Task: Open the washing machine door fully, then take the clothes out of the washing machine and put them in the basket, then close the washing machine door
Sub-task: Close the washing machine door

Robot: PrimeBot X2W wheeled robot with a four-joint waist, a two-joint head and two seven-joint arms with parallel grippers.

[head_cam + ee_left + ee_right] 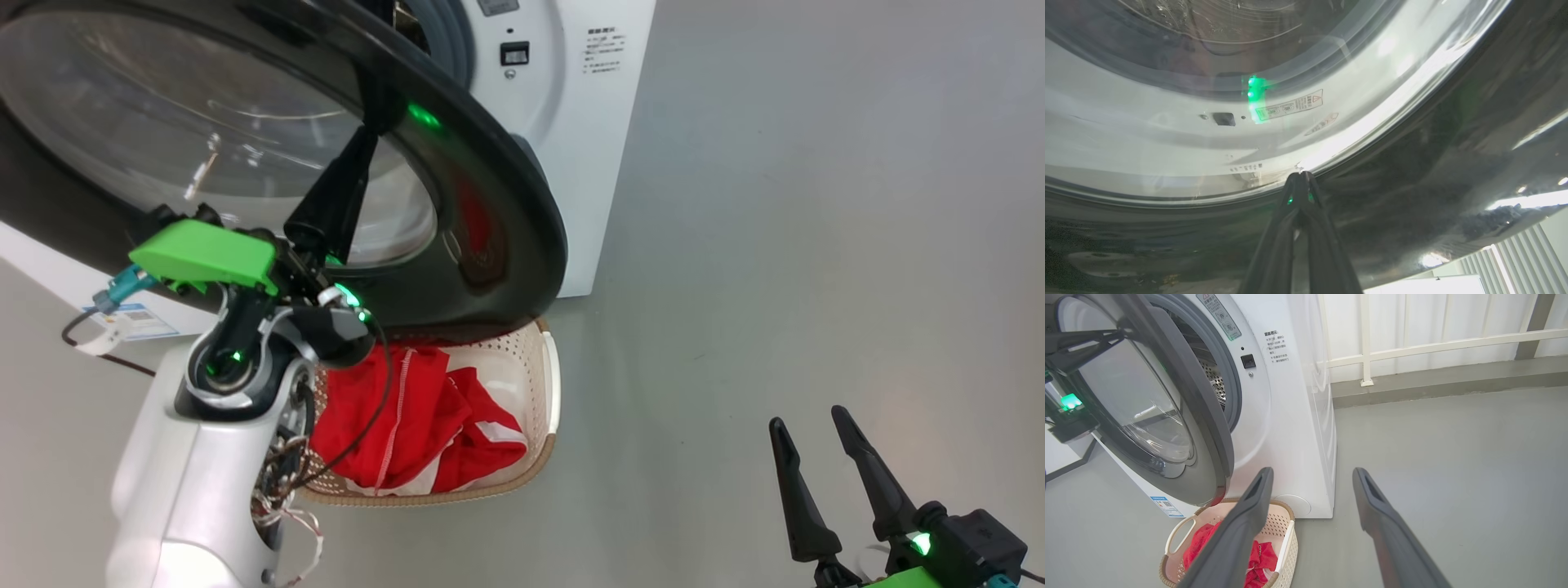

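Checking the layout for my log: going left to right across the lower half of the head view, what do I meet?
Pale grey left forearm → cream-white perforated plastic basket holding bright red clothes → open right gripper with two dark fingers.

One washing machine (1290,416), one door (506,229), one basket (549,384), one left gripper (1301,175), one right gripper (807,416).
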